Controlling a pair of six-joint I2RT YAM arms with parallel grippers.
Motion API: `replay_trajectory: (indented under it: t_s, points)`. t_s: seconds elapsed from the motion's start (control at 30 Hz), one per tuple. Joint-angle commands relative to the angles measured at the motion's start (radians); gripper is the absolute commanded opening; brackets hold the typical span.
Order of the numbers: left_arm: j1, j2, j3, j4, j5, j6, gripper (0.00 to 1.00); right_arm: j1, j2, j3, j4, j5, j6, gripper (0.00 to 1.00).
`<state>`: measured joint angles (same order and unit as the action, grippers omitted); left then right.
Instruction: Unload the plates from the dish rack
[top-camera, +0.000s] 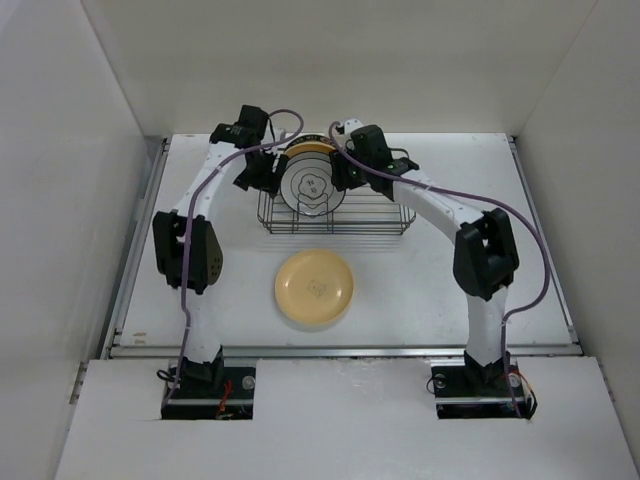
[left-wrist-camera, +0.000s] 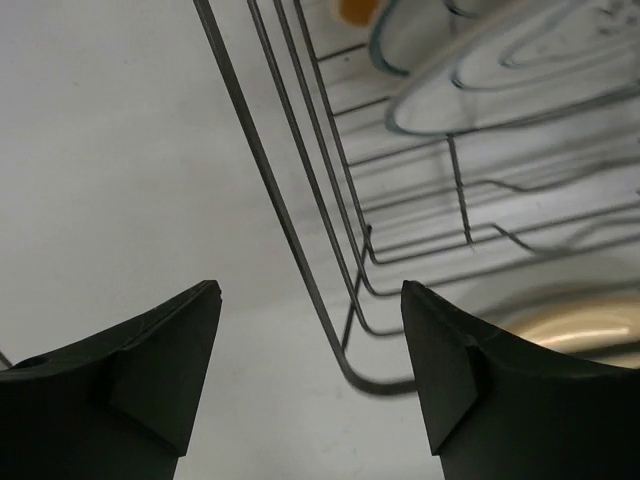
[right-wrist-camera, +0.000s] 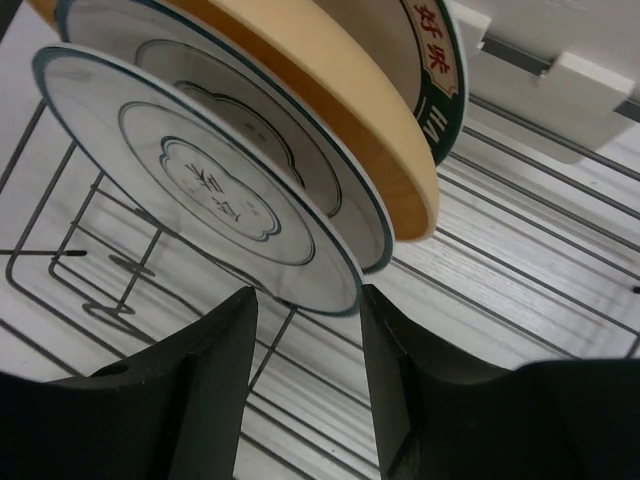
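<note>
Our right hand (right-wrist-camera: 307, 300), half open, straddles the rim of the front white plate (right-wrist-camera: 200, 175). The left hand (left-wrist-camera: 310, 300) hangs wide and empty at the dish rack's (top-camera: 385, 222) ten o'clock. Next we pinch and lift.

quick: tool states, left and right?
Left tool: open, holding nothing.
Right tool: astride the rim of the front white plate; whether it grips cannot be told.

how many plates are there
5: yellow plate flat on the table; four upright in the rack: front white plate, second white plate, orange plate, green-rimmed plate. More may hide behind.
</note>
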<state>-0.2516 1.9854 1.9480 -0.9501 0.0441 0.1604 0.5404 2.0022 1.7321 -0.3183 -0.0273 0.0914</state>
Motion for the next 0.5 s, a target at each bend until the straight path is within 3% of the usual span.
replay_trajectory:
  t_s: [0.0, 0.13, 0.23, 0.27, 0.37, 0.47]
  points:
    - [0.035, 0.081, 0.055, 0.008, -0.076, -0.091, 0.69, -0.003, 0.046, 0.116, -0.017, -0.023, -0.022, 0.51]
    - [0.049, 0.127, 0.065, 0.037, -0.067, -0.100, 0.64, -0.003, 0.085, 0.150, -0.018, -0.002, -0.032, 0.48]
    - [0.058, 0.139, 0.055, 0.037, -0.040, -0.101, 0.55, -0.003, 0.109, 0.176, -0.018, -0.002, -0.041, 0.45]
    - [0.058, 0.150, 0.055, 0.037, -0.011, -0.101, 0.46, -0.003, 0.119, 0.176, -0.018, -0.002, -0.041, 0.41]
    - [0.058, 0.161, 0.055, 0.028, 0.010, -0.101, 0.34, -0.003, 0.119, 0.185, -0.018, -0.002, -0.050, 0.41]
    - [0.058, 0.171, 0.055, 0.008, 0.010, -0.101, 0.15, -0.003, 0.119, 0.185, -0.018, 0.007, -0.071, 0.41]
